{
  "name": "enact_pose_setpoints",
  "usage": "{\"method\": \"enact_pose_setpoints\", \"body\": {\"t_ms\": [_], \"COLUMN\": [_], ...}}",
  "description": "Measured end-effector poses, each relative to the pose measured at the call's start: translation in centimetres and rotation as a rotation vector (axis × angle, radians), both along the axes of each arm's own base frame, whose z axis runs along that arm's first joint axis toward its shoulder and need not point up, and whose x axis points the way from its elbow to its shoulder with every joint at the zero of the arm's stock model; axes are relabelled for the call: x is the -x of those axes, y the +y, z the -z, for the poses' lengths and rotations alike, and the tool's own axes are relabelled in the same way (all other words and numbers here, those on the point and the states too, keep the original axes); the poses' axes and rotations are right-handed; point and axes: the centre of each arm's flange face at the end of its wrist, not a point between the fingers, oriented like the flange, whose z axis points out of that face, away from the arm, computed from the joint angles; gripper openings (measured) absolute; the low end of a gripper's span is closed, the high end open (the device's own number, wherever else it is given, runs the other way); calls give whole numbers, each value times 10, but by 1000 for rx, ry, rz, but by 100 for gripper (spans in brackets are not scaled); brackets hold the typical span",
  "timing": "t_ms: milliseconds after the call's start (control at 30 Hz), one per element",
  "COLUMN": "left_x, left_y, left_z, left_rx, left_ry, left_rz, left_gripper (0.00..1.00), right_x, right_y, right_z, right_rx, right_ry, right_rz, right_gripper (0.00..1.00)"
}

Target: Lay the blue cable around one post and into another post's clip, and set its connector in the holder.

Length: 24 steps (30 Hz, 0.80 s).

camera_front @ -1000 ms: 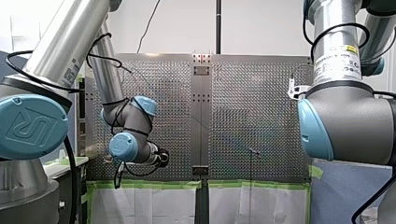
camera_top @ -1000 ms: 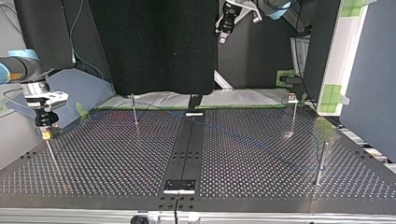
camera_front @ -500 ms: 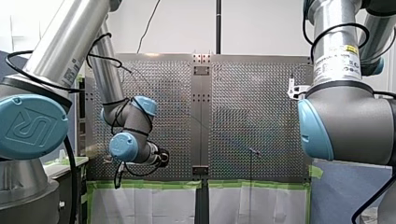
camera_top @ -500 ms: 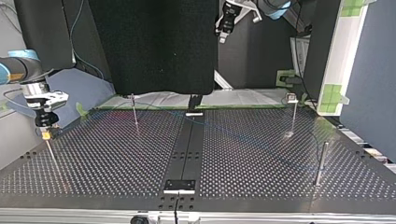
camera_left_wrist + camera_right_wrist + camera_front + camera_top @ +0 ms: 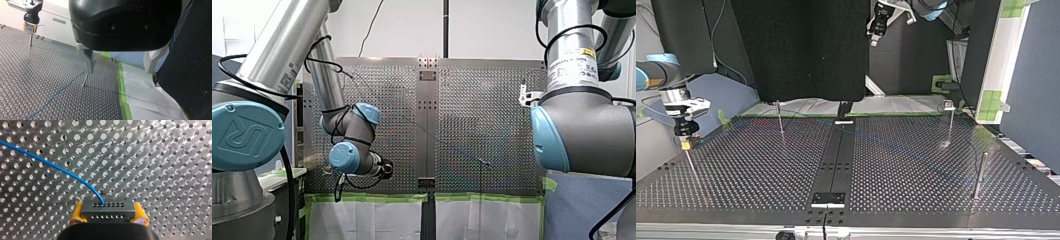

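connector (image 5: pixel 108 208) first: we see a dark block with rows of small holes, pinched between the yellow pads (image 5: pixel 78 217) of our right gripper (image 5: pixel 109 217). the blue cable (image 5: pixel 50 163) comes out of the block's upper face and curves away over the perforated table (image 5: pixel 162 157).

in the top view this gripper hangs at the left, right over the tip of a thin post (image 5: pixel 691 167) near the table's edge. whether block and post touch, we cannot tell. the left wrist view shows the same pairing from far off, with the cable running from it low over the holes toward a second slim post (image 5: pixel 84 80). there the cable passes just beside the post and bends off toward the camera's side of the table. whether it wraps the post or only lies next to it, we cannot make out.

our left gripper (image 5: pixel 119 72) sits high above the stretch where the table meets the green tape (image 5: pixel 122 82). its fingers (image 5: pixel 89 58) stand wide apart and nothing sits between them.

two more posts show at the top view's right. one carries a pale clip (image 5: pixel 948 104) on top, near the far edge, and a plain post (image 5: pixel 979 175) stands nearer the camera. on the dark centre strip a near bracket (image 5: pixel 827 199) sits at the camera's end and a far bracket (image 5: pixel 844 120) at the other.
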Motion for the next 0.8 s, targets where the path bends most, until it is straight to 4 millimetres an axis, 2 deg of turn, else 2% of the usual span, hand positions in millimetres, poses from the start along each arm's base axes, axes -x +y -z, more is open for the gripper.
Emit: {"method": "enact_pose_setpoints", "body": {"t_ms": [67,100,167,233,300,333,800], "left_x": [0,0,0,0,0,0,0], "left_y": [0,0,0,0,0,0,0], "left_z": [0,0,0,0,0,0,0], "left_rx": [0,0,0,0,0,0,-2], "left_ry": [-1,-1,-1,0,0,0,1], "left_rz": [0,-1,-1,-1,-1,-1,-2], "left_gripper": [98,98,98,98,98,98,98], "right_x": [-1,-2,-2,-3,-3,-4,-5], "right_y": [0,0,0,0,0,0,1], "right_z": [0,0,0,-1,0,0,2], "right_rx": [0,1,0,2,0,-2,-12], "right_ry": [1,1,1,1,0,0,-5], "right_rz": [1,2,6,8,9,9,7], "right_gripper": [81,81,91,95,95,98,98]}}
